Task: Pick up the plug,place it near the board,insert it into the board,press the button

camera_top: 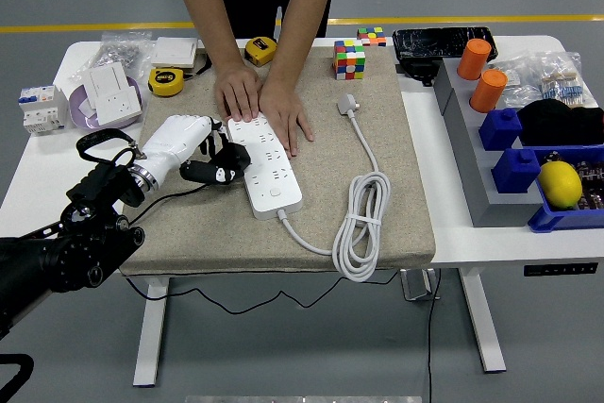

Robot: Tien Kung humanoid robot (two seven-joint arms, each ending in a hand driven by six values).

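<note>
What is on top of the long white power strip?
A person's two hands press flat on the far end of the power strip. The robot's left hand holds a black plug at its left edge. The sockets under the palms are hidden.

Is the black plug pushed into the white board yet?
Not yet. The left hand holds the black plug at the white board's left edge, overlapping it, not in a socket.
</note>
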